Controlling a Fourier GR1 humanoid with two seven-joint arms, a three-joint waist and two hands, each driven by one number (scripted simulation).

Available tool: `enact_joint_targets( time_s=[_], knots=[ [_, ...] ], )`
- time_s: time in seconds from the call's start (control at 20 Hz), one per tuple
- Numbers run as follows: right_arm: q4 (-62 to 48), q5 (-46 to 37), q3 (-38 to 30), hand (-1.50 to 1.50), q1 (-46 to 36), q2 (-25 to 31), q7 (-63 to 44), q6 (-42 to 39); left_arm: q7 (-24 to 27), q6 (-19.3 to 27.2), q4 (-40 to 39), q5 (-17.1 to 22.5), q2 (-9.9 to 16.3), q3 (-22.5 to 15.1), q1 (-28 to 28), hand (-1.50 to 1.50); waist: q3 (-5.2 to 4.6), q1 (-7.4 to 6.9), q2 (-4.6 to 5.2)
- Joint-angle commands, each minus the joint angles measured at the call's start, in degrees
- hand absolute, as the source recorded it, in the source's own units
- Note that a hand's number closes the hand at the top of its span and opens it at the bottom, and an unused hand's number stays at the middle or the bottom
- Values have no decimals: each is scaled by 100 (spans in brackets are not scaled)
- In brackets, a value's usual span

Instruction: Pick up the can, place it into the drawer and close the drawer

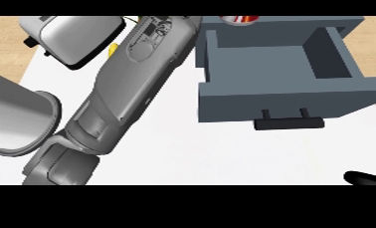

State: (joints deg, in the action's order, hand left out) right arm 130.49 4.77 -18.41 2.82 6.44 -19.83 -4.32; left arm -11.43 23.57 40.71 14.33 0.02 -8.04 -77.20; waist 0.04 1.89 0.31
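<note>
With my left forearm stretched past the open grey box drawer point(279, 67), its robot hand hidden so I cannot tell its grip, I fear knocking the red-and-white can point(240, 20) just behind the drawer's back wall.

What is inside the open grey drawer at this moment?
The open grey drawer shows only its bare grey floor and walls; no can lies inside. A red and white can shows just beyond the drawer's back wall, partly cut off by the view's upper edge.
</note>
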Motion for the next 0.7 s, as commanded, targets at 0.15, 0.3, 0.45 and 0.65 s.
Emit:
enact_joint_targets(
  time_s=[0.15,0.3,0.45,0.65],
  knots=[
    [-213,66,19,-150,-46,-38,258,-81,-46,255,-1005,571,-2,-308,-1044,150,10,184,48],
    [-65,-44,195,-150,-425,94,-254,69,110,466,-1361,775,-2,-562,-1148,150,7,247,66],
    [-68,83,125,-150,-342,132,-215,-27,103,586,-1628,922,-2,-727,-1372,150,14,373,75],
    [-393,-204,267,-150,-517,101,-40,35,341,860,-1846,1090,-2,-852,-1372,150,15,350,95]
  ],
)
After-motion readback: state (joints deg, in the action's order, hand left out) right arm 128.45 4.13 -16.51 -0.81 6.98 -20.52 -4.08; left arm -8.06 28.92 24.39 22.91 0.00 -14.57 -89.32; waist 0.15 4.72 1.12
